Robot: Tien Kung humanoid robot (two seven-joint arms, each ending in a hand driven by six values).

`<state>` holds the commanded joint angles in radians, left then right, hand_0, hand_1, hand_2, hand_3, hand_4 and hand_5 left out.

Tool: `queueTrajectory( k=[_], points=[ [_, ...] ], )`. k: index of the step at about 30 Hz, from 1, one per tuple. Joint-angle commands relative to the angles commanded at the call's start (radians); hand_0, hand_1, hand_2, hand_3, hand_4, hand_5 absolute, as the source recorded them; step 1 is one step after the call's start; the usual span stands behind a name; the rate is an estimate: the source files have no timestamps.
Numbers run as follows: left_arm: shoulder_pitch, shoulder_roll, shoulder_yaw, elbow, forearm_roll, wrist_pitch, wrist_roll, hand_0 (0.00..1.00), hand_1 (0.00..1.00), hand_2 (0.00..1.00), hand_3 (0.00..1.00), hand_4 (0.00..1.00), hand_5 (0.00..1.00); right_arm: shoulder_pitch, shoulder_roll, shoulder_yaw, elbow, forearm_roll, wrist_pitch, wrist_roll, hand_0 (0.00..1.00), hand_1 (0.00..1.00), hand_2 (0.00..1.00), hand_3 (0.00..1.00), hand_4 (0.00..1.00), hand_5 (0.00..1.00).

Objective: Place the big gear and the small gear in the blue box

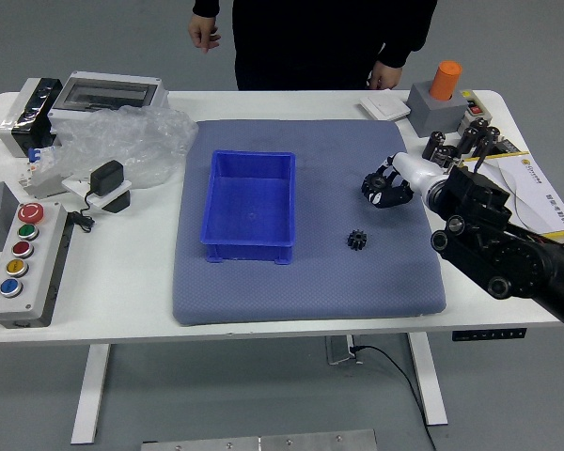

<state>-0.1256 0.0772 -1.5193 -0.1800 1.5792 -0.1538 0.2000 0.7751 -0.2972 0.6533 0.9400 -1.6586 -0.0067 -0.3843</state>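
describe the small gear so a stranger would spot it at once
Find the blue box on the mat. Right of its lower part in the picture lies the small gear, a black toothed wheel. Unlike the larger gear beyond it, it sits clear of the robot's right hand.

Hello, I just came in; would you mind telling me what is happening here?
The right robot hand grips the big gear over the mat; whether it is lifted is unclear. The small gear lies on the mat, and neither gear is in the blue box. A person stands at the far side, hands off the table.
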Motion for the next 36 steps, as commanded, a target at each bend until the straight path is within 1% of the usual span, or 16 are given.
queueTrajectory(
  k=[5,11,15,19,23,28,29,30,35,36],
  points=[
    [0.000,0.001,-0.001,0.000,0.001,0.000,0.000,0.726,0.675,0.684,0.687,0.421,0.009,0.004,-0.008,0.034,0.066,-0.025,-0.005,-0.017,0.569,0.448,0.451,0.395,0.624,0.206],
    [-0.001,0.000,-0.004,0.000,0.004,-0.002,0.001,0.726,0.675,0.683,0.688,0.419,0.006,0.003,0.000,0.071,0.181,-0.061,-0.013,-0.037,0.568,0.448,0.448,0.393,0.631,0.197],
    [0.000,-0.001,-0.005,0.000,0.006,-0.003,0.002,0.726,0.675,0.683,0.687,0.418,0.005,0.001,0.021,0.079,0.257,-0.081,-0.018,-0.042,0.568,0.449,0.448,0.393,0.636,0.202],
    [0.000,-0.003,-0.009,0.000,0.011,-0.005,0.003,0.725,0.677,0.683,0.687,0.418,0.005,0.001,0.061,0.075,0.317,-0.094,-0.022,-0.045,0.571,0.451,0.449,0.396,0.635,0.183],
    [-0.002,-0.006,-0.013,0.000,0.019,-0.009,0.004,0.725,0.677,0.683,0.687,0.418,0.005,0.001,0.108,0.071,0.329,-0.102,-0.026,-0.044,0.571,0.451,0.449,0.396,0.635,0.183],
    [-0.004,-0.011,-0.018,0.000,0.029,-0.013,0.006,0.725,0.677,0.683,0.687,0.418,0.005,-0.007,0.172,0.063,0.318,-0.109,-0.037,-0.037,0.575,0.452,0.449,0.397,0.638,0.179],
    [-0.004,-0.012,-0.018,0.000,0.030,-0.014,0.006,0.725,0.677,0.683,0.687,0.418,0.005,-0.009,0.181,0.060,0.315,-0.109,-0.039,-0.035,0.575,0.452,0.449,0.397,0.638,0.179],
    [-0.005,-0.013,-0.018,0.000,0.031,-0.014,0.006,0.726,0.677,0.683,0.688,0.419,0.005,-0.011,0.189,0.056,0.313,-0.108,-0.040,-0.033,0.595,0.464,0.462,0.435,0.650,0.174],
    [-0.006,-0.015,-0.017,0.000,0.034,-0.015,0.006,0.726,0.677,0.683,0.688,0.419,0.005,-0.021,0.212,0.041,0.299,-0.097,-0.028,-0.033,0.595,0.464,0.462,0.435,0.650,0.174],
    [-0.005,-0.015,-0.016,0.000,0.034,-0.015,0.006,0.726,0.676,0.683,0.688,0.418,0.004,-0.022,0.214,0.040,0.297,-0.094,-0.020,-0.035,0.656,0.584,0.691,0.898,0.823,0.361]
  ],
)
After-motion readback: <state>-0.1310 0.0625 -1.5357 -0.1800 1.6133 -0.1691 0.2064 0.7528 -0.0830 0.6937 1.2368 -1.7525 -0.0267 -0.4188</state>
